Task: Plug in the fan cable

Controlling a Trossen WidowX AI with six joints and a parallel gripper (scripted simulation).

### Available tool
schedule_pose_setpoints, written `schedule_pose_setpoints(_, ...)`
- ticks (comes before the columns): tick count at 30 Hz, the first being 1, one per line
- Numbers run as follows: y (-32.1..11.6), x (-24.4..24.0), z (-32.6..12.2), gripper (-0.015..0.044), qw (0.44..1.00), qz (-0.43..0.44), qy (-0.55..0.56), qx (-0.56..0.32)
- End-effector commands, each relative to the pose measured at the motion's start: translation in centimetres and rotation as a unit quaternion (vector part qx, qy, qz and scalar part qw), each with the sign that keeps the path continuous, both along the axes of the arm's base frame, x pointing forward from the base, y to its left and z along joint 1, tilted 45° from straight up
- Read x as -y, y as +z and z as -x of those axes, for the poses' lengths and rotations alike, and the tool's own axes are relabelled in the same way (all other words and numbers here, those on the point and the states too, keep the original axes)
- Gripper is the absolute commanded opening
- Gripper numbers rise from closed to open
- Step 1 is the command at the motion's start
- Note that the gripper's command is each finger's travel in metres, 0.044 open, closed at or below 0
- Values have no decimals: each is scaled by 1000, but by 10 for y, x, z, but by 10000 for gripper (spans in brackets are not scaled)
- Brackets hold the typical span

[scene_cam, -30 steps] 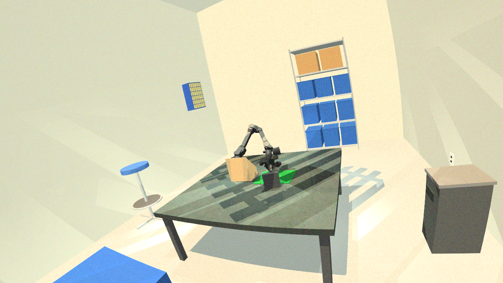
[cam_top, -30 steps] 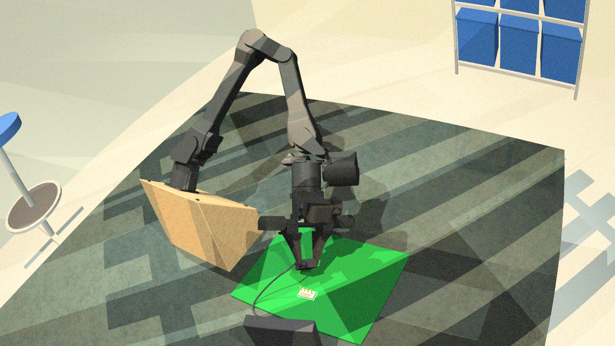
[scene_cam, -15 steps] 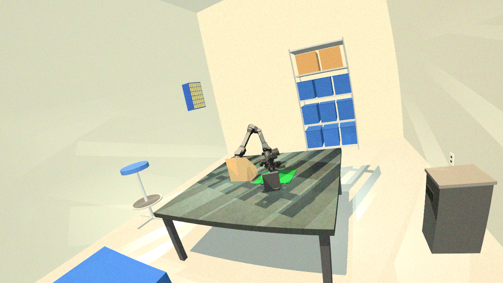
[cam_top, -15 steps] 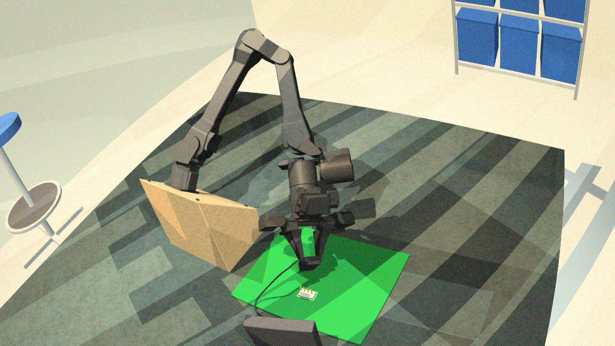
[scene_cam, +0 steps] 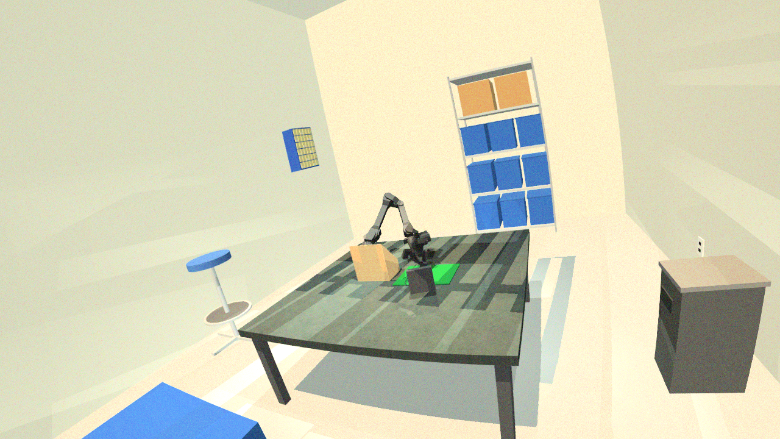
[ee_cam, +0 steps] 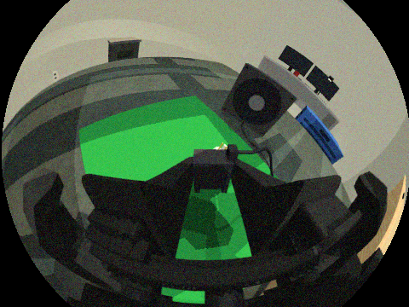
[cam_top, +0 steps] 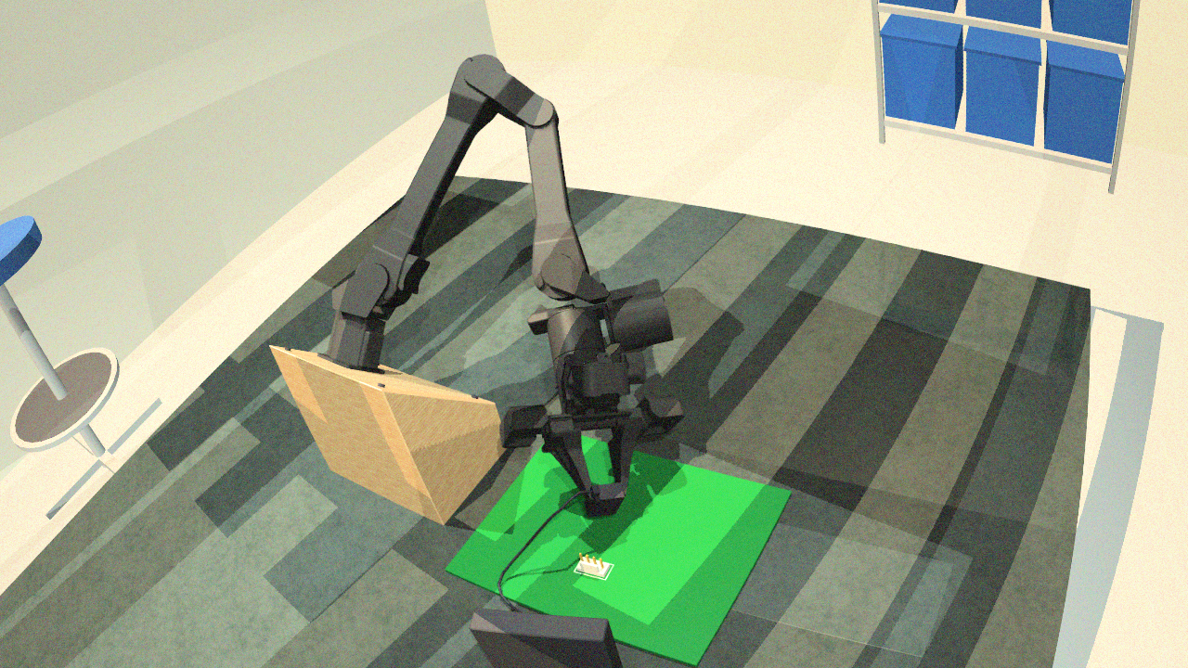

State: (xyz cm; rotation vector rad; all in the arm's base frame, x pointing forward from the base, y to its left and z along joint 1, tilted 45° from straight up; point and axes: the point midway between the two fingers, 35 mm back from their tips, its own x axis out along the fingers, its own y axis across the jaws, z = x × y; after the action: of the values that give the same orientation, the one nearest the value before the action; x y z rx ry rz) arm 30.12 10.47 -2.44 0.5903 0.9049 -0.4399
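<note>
My gripper is shut on the black plug of the fan's cable and holds it above the green board. The white four-pin header stands on the board with its gold pins up, apart from the plug and nearer the fan in the top view. In the wrist view only a bit of the header shows behind the plug. The thin black cable runs from the plug to the fan. The plug's underside is hidden.
A wooden block stands left of the board, under the arm's base. The fan stands upright at the board's near edge in the top view. The striped table bears all of these. A stool is left of the table.
</note>
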Motion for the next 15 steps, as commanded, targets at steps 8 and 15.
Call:
schedule_pose_setpoints(8, 12, -1, 3, 0, 997, 2, -33, 65)
schedule_pose_setpoints(15, 19, -2, 5, 0, 993, 0, -52, 105)
